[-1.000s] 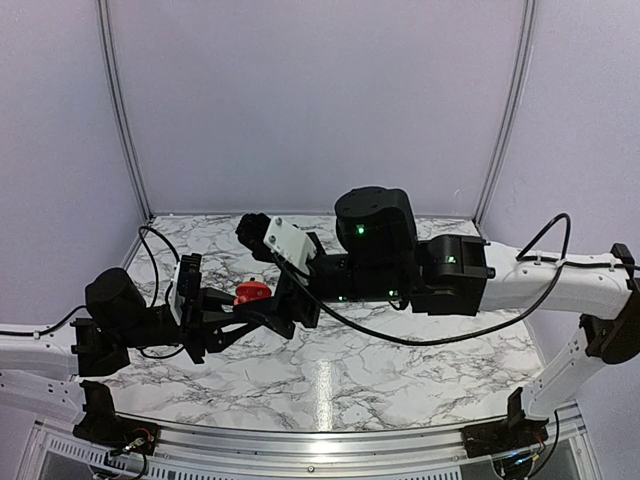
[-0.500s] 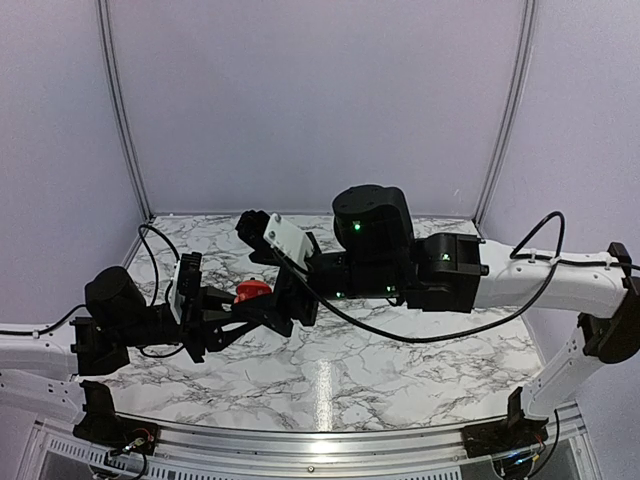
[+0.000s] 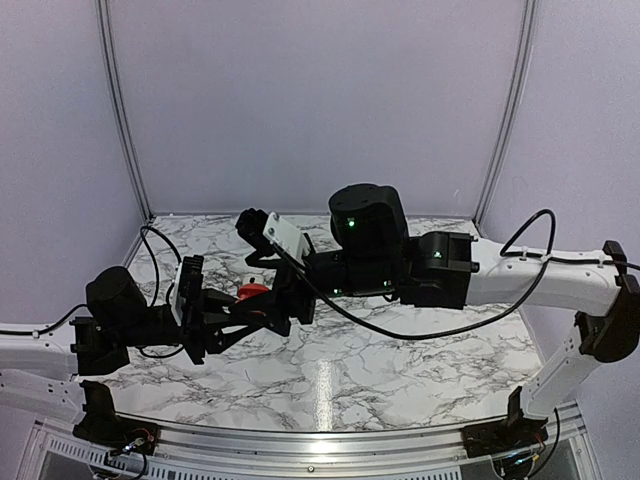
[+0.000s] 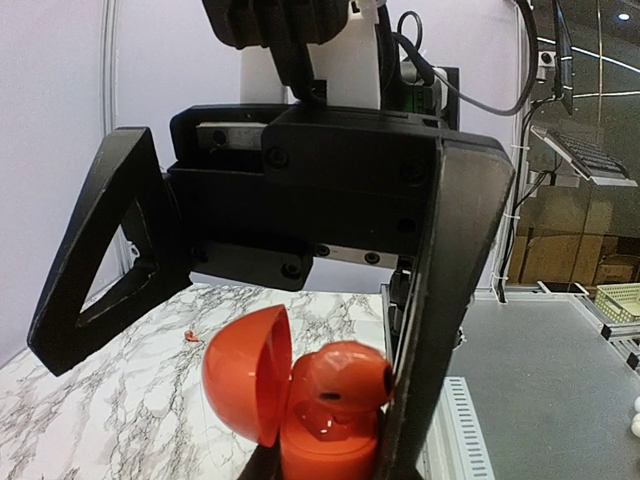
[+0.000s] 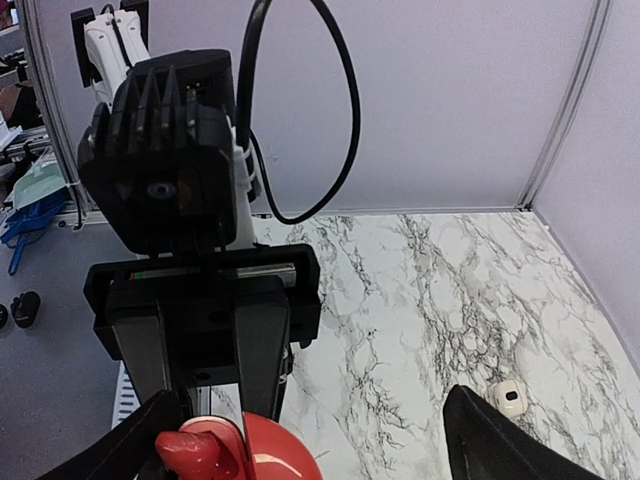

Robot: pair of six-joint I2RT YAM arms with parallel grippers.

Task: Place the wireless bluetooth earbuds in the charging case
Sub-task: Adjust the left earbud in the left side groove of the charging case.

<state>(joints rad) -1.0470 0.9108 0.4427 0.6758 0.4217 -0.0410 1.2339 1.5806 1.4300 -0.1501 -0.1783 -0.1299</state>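
Seating the earbud looks like the step in hand, since it rides high in the case rather than sunk into it. The left tool (image 3: 248,300) is clamped on the base of the red charging case (image 4: 322,452) and seems to hold it upright, clear of the worktop (image 3: 400,370). In the left wrist view, the case's hinged lid (image 4: 245,375) stands open on its left side. A red earbud (image 4: 340,378) lies across the open mouth of the case, just beside the lid, and appears tilted and proud of its well.

The right tool (image 5: 318,448) faces the case with its jaws spread wide, one finger on either side, and it grips nothing. One finger stands very close to the side of the case away from the lid. Whether it touches there cannot be told.

To do this well, the left tool should hold the base firmly so the case cannot twist. The right tool should come at the bud from the side away from the lid. A gentle push straight down into the well would do better than a sideways nudge, which could flip the bud out or knock the lid shut. A small white piece (image 5: 510,397) lies on the worktop well apart from the case and is not in the way.
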